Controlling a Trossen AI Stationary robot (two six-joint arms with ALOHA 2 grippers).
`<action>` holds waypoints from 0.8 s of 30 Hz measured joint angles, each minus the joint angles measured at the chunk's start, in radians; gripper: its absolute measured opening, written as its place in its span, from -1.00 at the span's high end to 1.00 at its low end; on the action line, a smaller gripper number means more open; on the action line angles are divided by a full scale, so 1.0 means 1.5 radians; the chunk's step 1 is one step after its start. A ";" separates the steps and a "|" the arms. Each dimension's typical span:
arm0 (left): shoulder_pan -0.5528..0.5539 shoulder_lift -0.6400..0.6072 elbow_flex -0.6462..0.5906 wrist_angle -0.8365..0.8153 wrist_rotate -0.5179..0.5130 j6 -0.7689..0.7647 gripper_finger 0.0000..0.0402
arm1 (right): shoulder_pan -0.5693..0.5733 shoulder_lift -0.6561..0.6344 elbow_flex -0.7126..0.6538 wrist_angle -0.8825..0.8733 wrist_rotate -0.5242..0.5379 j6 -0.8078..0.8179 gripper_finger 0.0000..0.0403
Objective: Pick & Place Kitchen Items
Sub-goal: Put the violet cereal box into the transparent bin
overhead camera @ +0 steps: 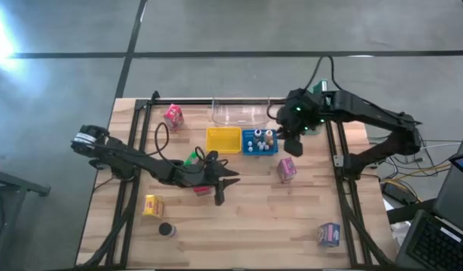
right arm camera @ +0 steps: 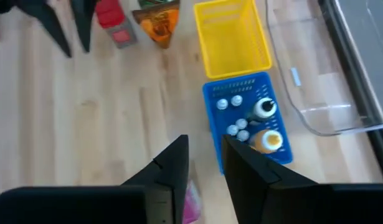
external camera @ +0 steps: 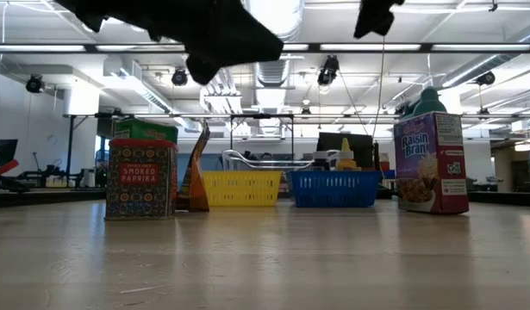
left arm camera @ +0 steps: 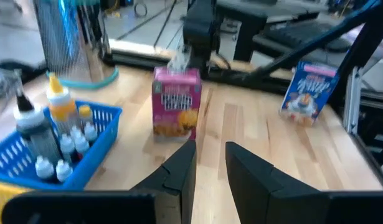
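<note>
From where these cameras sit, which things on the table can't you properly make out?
- Dark disc, high view: too small to identify.
- Red item, high view: partly covered by the left gripper.
- Pink carton, right wrist view: hidden behind the right gripper and cut off by the edge.
- Small bottles in the blue basket: labels too small.

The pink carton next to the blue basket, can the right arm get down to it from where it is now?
Probably yes. The right gripper hangs above the table near the blue basket, and the pink carton stands alone on bare wood with nothing over it.
</note>
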 joint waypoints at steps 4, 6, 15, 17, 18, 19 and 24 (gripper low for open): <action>0.001 -0.027 0.022 0.005 -0.001 0.053 0.54 | 0.030 -0.026 -0.002 -0.009 0.000 0.041 0.65; 0.001 -0.043 0.027 0.005 0.000 0.094 0.54 | 0.040 -0.034 -0.003 -0.010 0.000 0.078 0.70; 0.003 -0.151 0.028 -0.066 -0.001 0.225 0.54 | 0.106 -0.042 -0.002 -0.042 0.000 0.274 0.78; 0.003 -0.184 0.028 -0.084 -0.001 0.225 0.54 | 0.119 -0.035 -0.002 -0.078 0.006 0.318 0.76; 0.003 -0.200 0.028 -0.095 -0.001 0.214 0.54 | 0.125 -0.029 -0.002 -0.103 0.011 0.335 0.74; 0.003 -0.215 0.028 -0.104 -0.001 0.193 0.54 | 0.129 -0.023 -0.002 -0.130 0.016 0.346 0.72; 0.002 -0.271 0.023 -0.146 -0.001 0.069 0.54 | 0.131 0.008 -0.003 -0.278 0.018 0.335 0.56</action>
